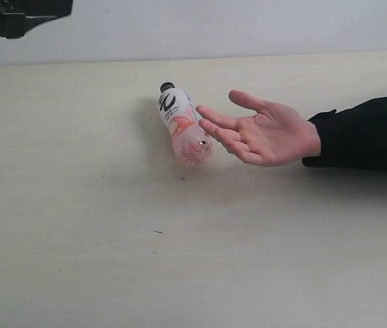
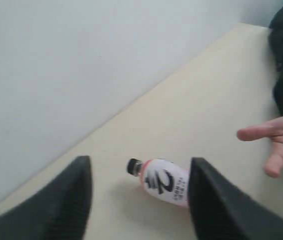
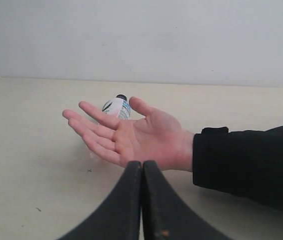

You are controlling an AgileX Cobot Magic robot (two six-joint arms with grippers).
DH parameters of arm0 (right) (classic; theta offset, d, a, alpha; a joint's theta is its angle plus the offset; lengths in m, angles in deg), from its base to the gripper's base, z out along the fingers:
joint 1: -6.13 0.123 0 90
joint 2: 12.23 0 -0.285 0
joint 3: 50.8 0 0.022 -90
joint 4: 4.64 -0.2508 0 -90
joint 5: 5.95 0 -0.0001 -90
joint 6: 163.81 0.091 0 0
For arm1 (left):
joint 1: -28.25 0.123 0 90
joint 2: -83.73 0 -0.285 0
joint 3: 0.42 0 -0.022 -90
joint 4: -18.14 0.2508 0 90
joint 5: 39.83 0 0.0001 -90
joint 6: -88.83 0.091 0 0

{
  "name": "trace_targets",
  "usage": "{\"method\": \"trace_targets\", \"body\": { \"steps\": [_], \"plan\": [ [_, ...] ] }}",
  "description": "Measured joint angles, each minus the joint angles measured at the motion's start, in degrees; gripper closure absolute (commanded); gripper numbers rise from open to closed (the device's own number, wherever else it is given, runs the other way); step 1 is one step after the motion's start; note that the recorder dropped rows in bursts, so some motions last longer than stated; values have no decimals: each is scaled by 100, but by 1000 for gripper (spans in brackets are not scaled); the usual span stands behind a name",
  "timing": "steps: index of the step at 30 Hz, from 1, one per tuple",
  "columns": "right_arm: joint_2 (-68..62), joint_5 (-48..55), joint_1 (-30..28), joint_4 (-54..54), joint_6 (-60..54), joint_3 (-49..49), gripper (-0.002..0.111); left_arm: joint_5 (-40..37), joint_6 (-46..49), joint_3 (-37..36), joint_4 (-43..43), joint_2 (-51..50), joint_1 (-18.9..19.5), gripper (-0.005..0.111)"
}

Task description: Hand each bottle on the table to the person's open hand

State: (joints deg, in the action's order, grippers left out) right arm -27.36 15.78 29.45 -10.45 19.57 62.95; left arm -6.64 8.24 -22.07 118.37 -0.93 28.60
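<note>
The table (image 1: 77, 239) spreads pale and bare under me. From 3 o'clock in the exterior view a black sleeve (image 1: 364, 133) reaches in, ending in the person's open hand (image 1: 265, 133), palm up and waiting above the tabletop. My left gripper (image 2: 140, 161) is spread wide and empty, with its jaws high and nearly level, off to the left of the target. My right gripper (image 3: 142, 165) is pressed closed on nothing, with the palm just ahead of it. The one bottle (image 1: 180, 119) I can see lies on its side near the table's middle, just at 9 o'clock of the person's fingertips. I cannot tell whether they touch it. Its clear base points toward 5 o'clock and its neck toward 11 o'clock. I judge it light, with thin plastic walls that would dent under a hard squeeze, and smooth and round enough to roll away if nudged. I cannot tell how full it is. The label (image 1: 169, 106) wraps the straightest, firmest stretch, so I would close there with my jaws across the long axis, gently. The black cap (image 1: 167, 87) is too small and tapered for a sure hold.
</note>
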Motion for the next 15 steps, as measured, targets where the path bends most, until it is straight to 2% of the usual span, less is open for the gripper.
{"method": "trace_targets", "body": {
  "steps": [2, 5, 8, 11, 15],
  "plan": [
    [0, 0, 0, 0, 0, 0, 108, -333, 196, 15, 9, 57, 0, 107],
    [0, 0, 0, 0, 0, 0, 108, -707, 395, 18, 9, 97, 0, 100],
    [0, 0, 0, 0, 0, 0, 108, -1181, 194, 28, 20, 97, -132, 90],
    [0, 0, 0, 0, 0, 0, 108, -2214, -387, 28, 20, 76, -495, 80],
    [0, 0, 0, 0, 0, 0, 108, -3672, -752, 40, 20, -80, -1314, 61]
  ]
}}
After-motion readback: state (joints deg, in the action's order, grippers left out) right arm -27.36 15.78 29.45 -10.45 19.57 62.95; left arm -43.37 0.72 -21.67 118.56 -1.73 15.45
